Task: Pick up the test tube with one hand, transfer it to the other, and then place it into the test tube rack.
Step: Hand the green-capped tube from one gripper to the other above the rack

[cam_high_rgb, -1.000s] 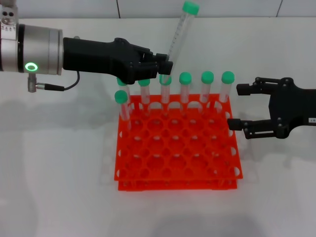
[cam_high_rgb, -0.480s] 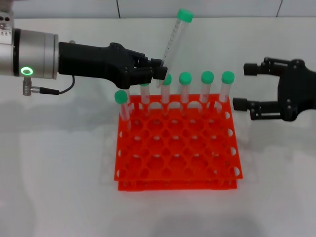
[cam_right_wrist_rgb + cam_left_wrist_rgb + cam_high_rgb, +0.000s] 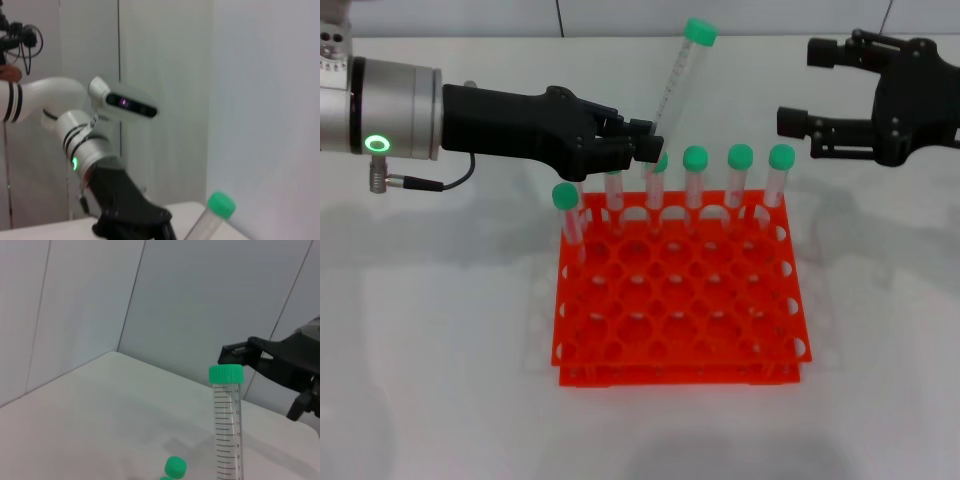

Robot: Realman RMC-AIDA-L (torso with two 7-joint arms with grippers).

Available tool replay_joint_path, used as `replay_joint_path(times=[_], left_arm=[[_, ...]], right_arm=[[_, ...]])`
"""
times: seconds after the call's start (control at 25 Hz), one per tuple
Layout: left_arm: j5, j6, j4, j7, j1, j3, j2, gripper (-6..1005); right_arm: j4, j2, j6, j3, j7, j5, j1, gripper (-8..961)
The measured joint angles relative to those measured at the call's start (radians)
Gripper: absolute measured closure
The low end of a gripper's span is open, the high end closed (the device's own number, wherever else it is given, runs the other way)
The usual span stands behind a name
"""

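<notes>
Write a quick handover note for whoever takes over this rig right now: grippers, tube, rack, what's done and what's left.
Left gripper: shut on the test tube, held tilted above the rack's back row.
Right gripper: open, empty, raised to the right of the tube, apart from it.
Test tube rack: on the table, seven green-capped tubes along its back and left side.
Done: pickup. Left: handover to the right gripper, then placing in the rack.

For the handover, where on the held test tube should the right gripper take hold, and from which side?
Probably the bare upper barrel just below the green cap of the test tube. The left gripper is shut on its lower end, and the tube leans up and rightward above the test tube rack. The open right gripper hangs to its right, so coming in from that side, jaws straddling the barrel, seems cleanest.
</notes>
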Motion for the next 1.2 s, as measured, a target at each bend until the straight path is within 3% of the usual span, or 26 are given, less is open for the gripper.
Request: replay_joint_path(times=[0.6,1.2], left_arm=[[0.0,0.001,0.0,0.002,0.002,0.0,-0.005,809],[0.0,0.004,0.0,0.039,0.007,0.0,-0.017,810]], right_arm=[[0.001,0.001,0.111,-0.108,0.0,0.055,0.045,127],[0.025,0.002,0.151,-0.141,0.003,0.076,0.085,127]])
